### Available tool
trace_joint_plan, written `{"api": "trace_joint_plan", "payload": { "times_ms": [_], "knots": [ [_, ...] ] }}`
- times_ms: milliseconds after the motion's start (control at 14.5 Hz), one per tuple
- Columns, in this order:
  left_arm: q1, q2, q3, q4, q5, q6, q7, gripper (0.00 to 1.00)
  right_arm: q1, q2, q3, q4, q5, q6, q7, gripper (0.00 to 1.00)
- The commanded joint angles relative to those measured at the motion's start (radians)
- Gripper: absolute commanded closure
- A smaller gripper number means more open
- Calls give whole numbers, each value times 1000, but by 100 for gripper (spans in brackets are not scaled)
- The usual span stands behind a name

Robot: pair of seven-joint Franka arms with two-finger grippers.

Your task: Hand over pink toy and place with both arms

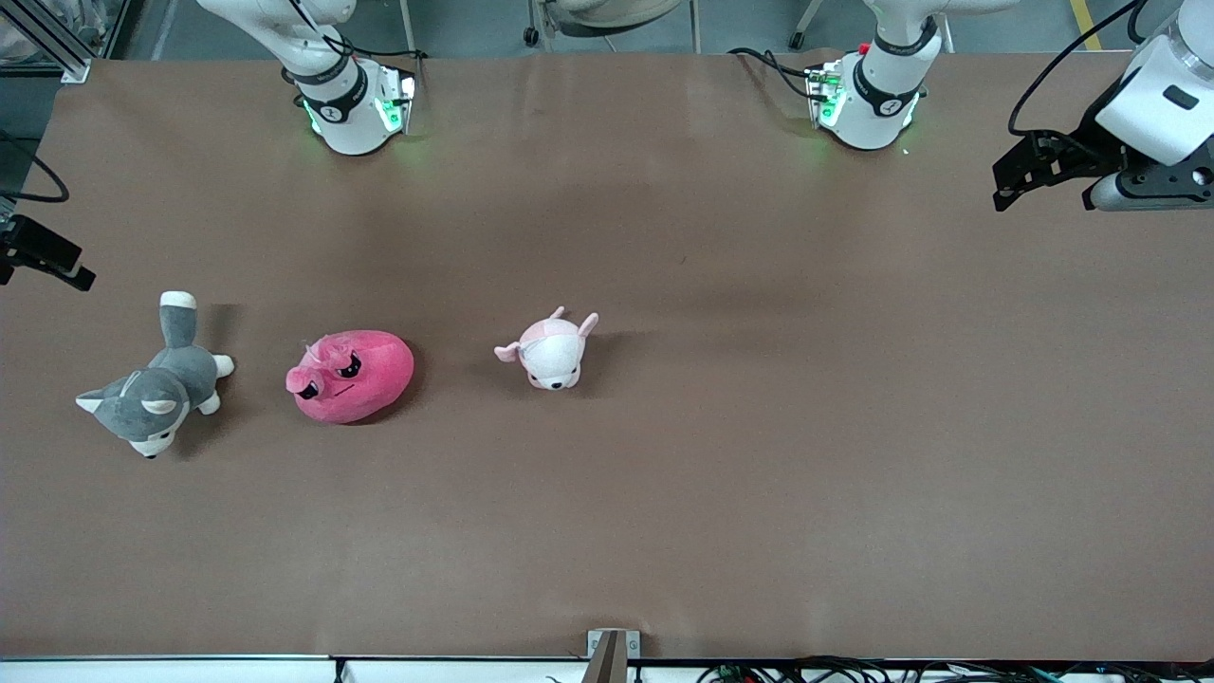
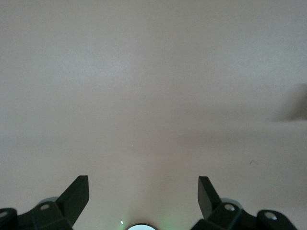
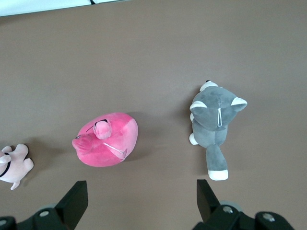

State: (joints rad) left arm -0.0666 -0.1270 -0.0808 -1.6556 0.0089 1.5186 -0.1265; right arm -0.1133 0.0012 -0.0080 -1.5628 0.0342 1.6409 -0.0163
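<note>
The pink toy [image 1: 356, 375], a round hot-pink plush with black angry eyes, lies on the brown table toward the right arm's end. It also shows in the right wrist view [image 3: 108, 143]. My right gripper [image 3: 141, 189] is open and empty, high over bare table, apart from the pink toy; it shows at the left edge of the front view. My left gripper [image 1: 1005, 190] hangs over the left arm's end of the table. In the left wrist view it [image 2: 144, 184] is open and empty over bare table.
A grey-and-white dog plush [image 1: 156, 389] lies beside the pink toy, closer to the table's end; it also shows in the right wrist view [image 3: 213, 120]. A pale pink-and-white animal plush [image 1: 550, 353] lies beside the pink toy toward the table's middle.
</note>
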Motion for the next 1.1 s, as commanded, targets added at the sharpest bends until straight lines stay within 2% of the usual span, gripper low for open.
{"api": "trace_joint_plan", "payload": {
  "times_ms": [0, 138, 276, 1034],
  "knots": [
    [2, -23, -5, -10, -10, -12, -4, 0, -8, -47, 11, -81, -25, 39, -14, 0],
    [4, -17, -4, 5, -9, -12, 16, 0, -3, -78, 16, -134, -65, 66, -16, 0],
    [4, -5, -4, 28, -7, -12, 10, 0, -2, -99, 14, -157, -66, 71, -17, 0],
    [7, 12, -2, 43, 3, -14, 10, 0, -2, -102, 14, -157, -69, 57, -19, 0]
  ]
}}
